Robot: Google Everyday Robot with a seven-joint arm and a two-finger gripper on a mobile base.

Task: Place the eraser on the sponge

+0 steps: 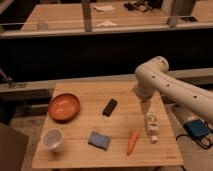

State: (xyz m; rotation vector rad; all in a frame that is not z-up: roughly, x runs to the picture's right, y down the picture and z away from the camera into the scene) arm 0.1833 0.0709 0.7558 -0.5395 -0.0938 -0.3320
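Note:
The black eraser point(109, 107) lies flat near the middle of the wooden table point(120, 152). The blue-grey sponge point(98, 139) rests closer to the front edge, slightly left of the eraser and apart from it. My white arm reaches in from the right, and its gripper point(141, 98) hangs over the table to the right of the eraser, well above the surface. Nothing shows in the gripper.
An orange bowl point(64, 106) sits at the table's left, with a white cup point(52, 139) in front of it. An orange carrot point(132, 141) lies right of the sponge. A white bottle-like item point(151, 123) lies near the right edge. A blue device point(199, 129) is on the floor.

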